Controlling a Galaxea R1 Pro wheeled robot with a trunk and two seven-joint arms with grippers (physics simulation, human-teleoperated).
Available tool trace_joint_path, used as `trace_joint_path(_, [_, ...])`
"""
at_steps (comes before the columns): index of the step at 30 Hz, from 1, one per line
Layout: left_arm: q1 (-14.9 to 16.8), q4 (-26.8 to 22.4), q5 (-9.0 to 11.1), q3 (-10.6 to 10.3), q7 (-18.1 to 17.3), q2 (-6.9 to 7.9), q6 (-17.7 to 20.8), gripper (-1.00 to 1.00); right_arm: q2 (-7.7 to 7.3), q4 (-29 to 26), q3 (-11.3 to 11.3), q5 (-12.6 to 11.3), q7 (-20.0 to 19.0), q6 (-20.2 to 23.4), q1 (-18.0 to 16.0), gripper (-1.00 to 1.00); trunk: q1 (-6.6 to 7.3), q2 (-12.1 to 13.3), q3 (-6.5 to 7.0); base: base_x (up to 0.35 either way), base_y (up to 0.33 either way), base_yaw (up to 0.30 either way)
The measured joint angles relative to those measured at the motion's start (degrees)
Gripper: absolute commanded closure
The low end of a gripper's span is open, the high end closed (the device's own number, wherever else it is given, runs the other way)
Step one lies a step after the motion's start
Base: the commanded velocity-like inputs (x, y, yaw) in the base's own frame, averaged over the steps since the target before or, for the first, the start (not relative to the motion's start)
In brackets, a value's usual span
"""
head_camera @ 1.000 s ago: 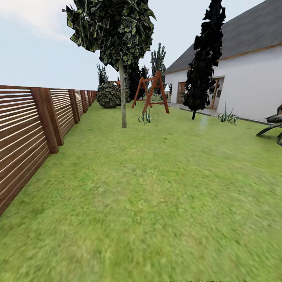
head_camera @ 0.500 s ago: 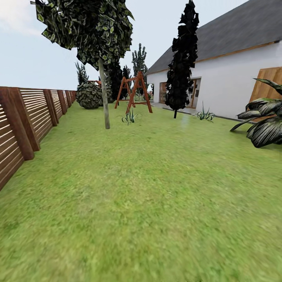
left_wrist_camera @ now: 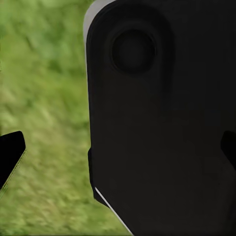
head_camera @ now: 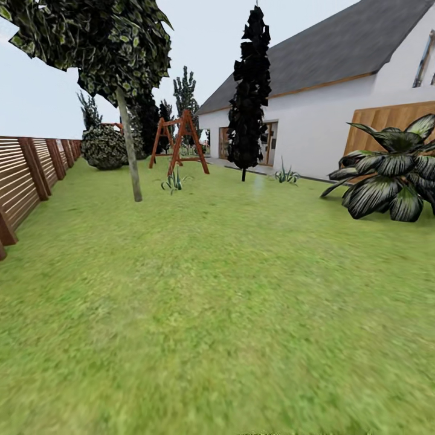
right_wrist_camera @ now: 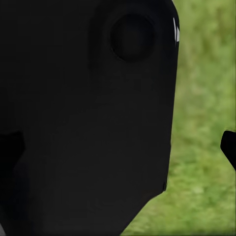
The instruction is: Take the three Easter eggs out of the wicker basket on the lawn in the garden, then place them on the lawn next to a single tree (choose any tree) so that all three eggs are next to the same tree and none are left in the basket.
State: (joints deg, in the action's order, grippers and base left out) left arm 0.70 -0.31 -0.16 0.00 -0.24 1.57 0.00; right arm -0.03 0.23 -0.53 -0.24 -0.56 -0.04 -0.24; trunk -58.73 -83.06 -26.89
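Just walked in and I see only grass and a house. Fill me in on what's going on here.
The robot is on the move across the lawn, handling nothing at this moment. Ahead stands a tree with a pale trunk, near the fence; beyond it are a wooden swing frame, a narrow black tree and a white house. A big leafy plant sits at the right. Each wrist view shows grass past a dark robot part, with the fingertips at opposite edges of the picture, so both grippers look open and empty.

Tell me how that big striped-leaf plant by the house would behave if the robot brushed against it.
The striped-leaf plant would probably flex rather than tip: its long leaves arch outward from a low centre on the lawn. It looks rooted in the grass, so likely not pushable, though a render may make it rigid.
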Motion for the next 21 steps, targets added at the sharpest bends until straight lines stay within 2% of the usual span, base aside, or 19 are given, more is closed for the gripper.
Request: trace_joint_path(21, [0.0,0.0,0.0,0.0,0.0,0.04,0.0,-1.0,0.05,0.4,0.1,0.0,0.0,0.0,0.0,-1.0,0.0,0.0,0.0,0.0,0.0,-0.294])
